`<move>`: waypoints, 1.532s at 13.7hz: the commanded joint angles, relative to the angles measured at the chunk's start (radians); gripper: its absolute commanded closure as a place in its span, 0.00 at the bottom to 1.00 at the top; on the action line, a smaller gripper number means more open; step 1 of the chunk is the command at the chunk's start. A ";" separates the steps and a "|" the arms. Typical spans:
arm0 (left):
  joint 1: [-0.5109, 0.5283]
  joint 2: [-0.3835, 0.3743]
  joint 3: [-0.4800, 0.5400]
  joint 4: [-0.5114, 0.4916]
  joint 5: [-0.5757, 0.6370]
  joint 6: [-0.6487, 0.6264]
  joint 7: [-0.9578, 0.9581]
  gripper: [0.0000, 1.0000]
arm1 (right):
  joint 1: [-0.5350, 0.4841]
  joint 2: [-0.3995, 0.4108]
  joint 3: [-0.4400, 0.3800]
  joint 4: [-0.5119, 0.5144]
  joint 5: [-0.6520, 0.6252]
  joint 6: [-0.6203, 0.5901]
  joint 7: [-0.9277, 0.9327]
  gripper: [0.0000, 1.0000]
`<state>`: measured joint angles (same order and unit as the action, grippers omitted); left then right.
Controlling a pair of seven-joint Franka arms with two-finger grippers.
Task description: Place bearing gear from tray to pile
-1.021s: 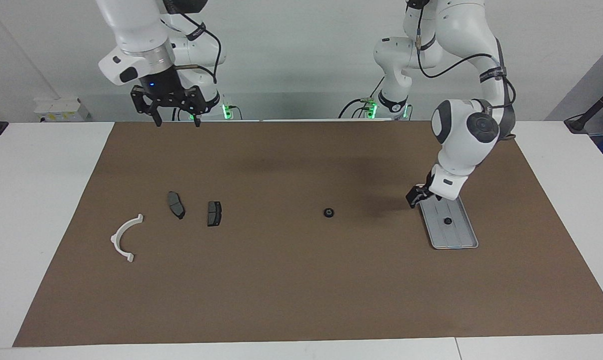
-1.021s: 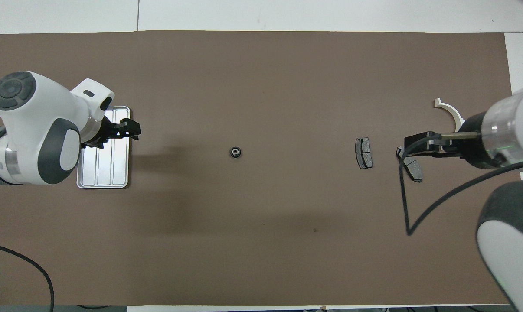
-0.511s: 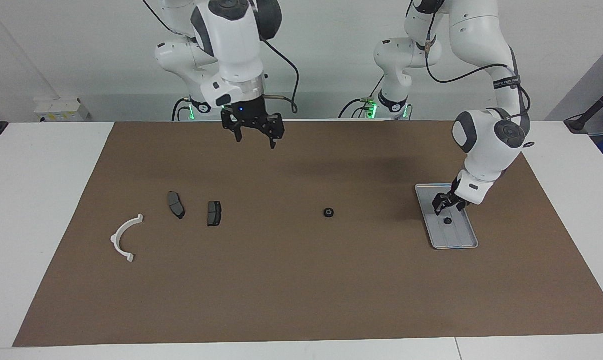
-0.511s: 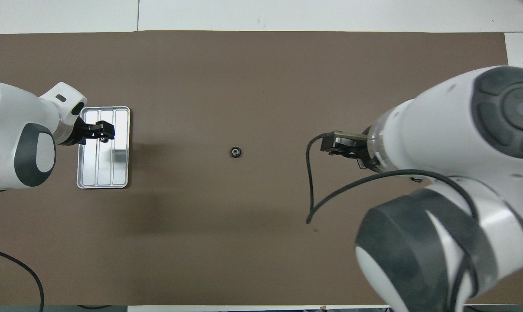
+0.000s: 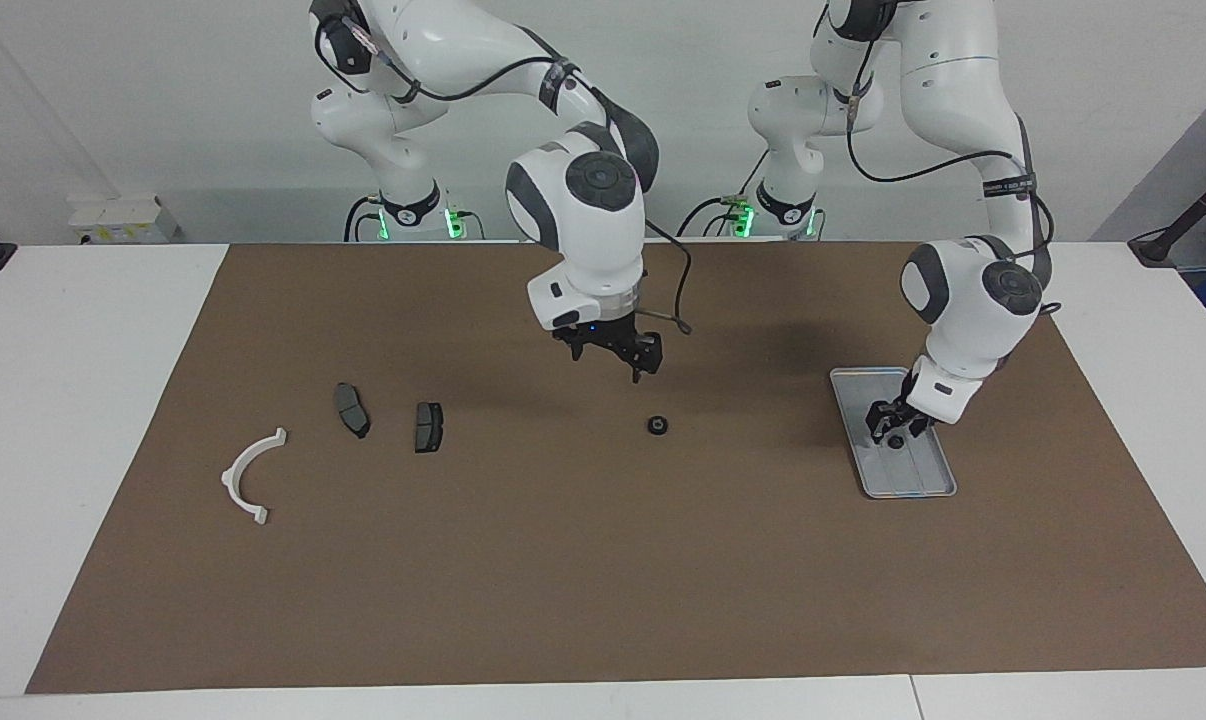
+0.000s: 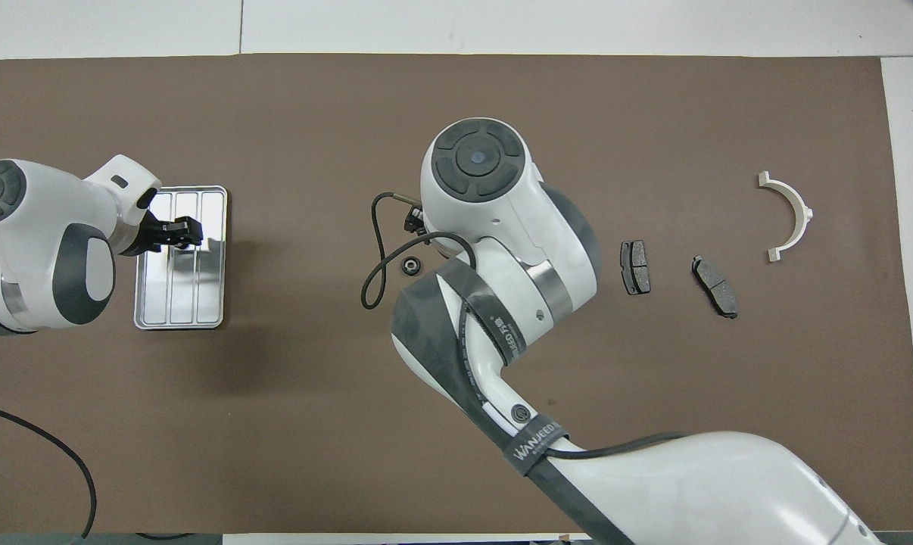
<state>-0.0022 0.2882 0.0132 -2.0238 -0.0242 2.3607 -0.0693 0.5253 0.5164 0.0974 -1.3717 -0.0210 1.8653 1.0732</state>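
brown mat (image 5: pixel 603 560) covering most of the white surface (image 5: pixel 73 400), surface bare at both ends, small white box (image 5: pixel 123 218) at the corner by the right arm's base

The white table (image 5: pixel 93 400) carries a big brown mat (image 5: pixel 603 580), with the ridged silver metal tray (image 5: pixel 925 481) on it at the left arm's end.

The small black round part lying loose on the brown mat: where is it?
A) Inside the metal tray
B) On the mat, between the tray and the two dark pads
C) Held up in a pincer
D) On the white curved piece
B: the small black round part lies on the brown mat, between the tray and the two dark pads.
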 commanded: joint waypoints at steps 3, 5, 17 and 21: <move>0.019 0.003 -0.010 -0.013 0.006 0.031 0.013 0.42 | 0.059 0.255 -0.007 0.289 -0.073 -0.021 0.090 0.00; 0.019 0.003 -0.010 -0.013 0.006 0.035 0.011 0.44 | 0.079 0.289 -0.011 0.299 -0.076 -0.011 0.090 0.01; 0.016 0.028 -0.010 -0.013 0.006 0.063 0.006 0.51 | 0.111 0.367 -0.007 0.298 -0.065 0.107 0.094 0.03; 0.010 0.029 -0.010 -0.012 0.006 0.055 0.006 0.88 | 0.110 0.366 -0.007 0.273 -0.059 0.121 0.094 0.04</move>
<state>0.0062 0.3165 0.0068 -2.0227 -0.0242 2.4015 -0.0628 0.6393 0.8797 0.0890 -1.0832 -0.0904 1.9668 1.1513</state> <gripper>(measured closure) 0.590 0.022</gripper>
